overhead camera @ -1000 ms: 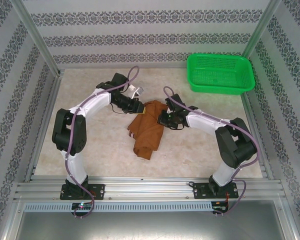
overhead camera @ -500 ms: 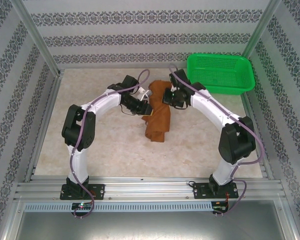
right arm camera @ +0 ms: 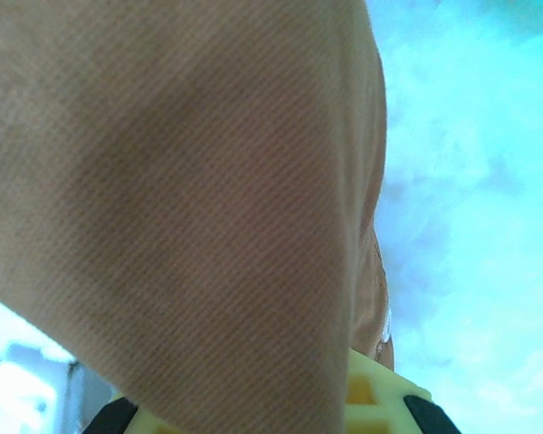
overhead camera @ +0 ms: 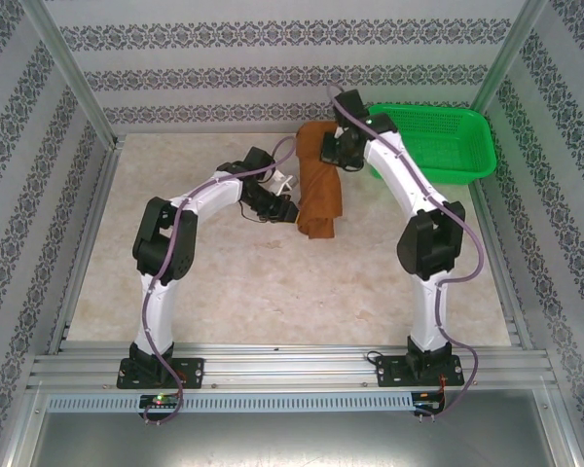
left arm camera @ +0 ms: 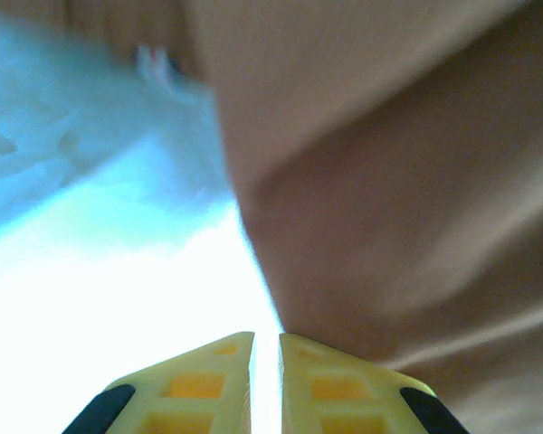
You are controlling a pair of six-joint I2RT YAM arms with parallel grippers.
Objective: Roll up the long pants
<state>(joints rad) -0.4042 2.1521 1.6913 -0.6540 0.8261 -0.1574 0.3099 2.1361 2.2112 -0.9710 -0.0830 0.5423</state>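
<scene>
Handling: the long pants [overhead camera: 319, 190] look light, soft and limp, neither slippery nor fragile; they sag into 1 narrow bunch and likely hold no shape unaided.
Place: near the far edge of the surface [overhead camera: 204, 277], just left of the green basket [overhead camera: 430, 173] in the far right corner; top raised, lower end trailing toward the middle.
Hold: best judged at the 2 corners of 1 end, to spread the cloth flat before rolling.
Right tool [overhead camera: 333, 151]: at the top of the bunch; cloth drapes over its fingers [right arm camera: 380, 398], hiding the gap; the pants hang from it, so it seems clamped on them.
Left tool [overhead camera: 290, 209]: at the cloth's lower left edge; fingers [left arm camera: 208, 380] nearly together, a thin slit between; whether a fold is pinched cannot be told.
Surface: pale, mottled, matte; wide area on the left and near sides for laying out.
Room: patterned walls [overhead camera: 273, 58] on 3 sides.
</scene>
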